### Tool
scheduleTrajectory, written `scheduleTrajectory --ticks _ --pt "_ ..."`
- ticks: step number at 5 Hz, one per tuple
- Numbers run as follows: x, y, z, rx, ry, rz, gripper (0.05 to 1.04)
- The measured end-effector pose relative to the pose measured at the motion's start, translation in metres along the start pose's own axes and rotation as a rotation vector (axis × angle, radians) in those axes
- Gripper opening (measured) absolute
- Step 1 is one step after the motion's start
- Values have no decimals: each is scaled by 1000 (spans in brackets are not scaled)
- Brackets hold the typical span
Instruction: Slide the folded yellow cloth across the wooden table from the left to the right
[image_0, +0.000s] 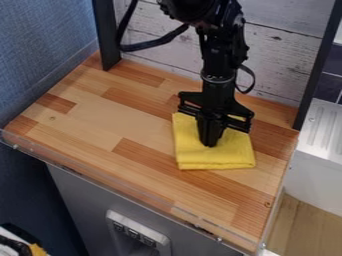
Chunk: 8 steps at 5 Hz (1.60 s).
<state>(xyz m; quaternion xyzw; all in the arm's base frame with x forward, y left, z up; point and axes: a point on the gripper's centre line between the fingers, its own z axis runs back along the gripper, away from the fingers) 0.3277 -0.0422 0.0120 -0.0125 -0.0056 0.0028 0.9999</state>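
Might press too hard down onto the striped wooden tabletop (100, 120) with the black jointed robot arm (219, 60), through a little too much depth, and so drag or crease the folded yellow cloth (214, 159). Looks drawn together at the black two-finger end effector (210, 139), pointing down over the cloth's middle; cannot tell of any fabric caught within. Could lift only the top layer through a shallow pinch, or bunch and unfold the rest through sideways motion. Lies right of the tabletop's middle, bright yellow, soft-looking, folded into a flat, squarish pad, with layered near edge and slightly rounded corners
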Motion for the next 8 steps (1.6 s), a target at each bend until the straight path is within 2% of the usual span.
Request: scheduleTrajectory --ticks 4,6,7,8 --pt "-4 -2 -2 23 13 22 63" --pt "-19 -15 0 49 26 1 89" --pt "-22 -18 10 50 26 8 241" --pt "-21 -18 29 49 28 -18 491"
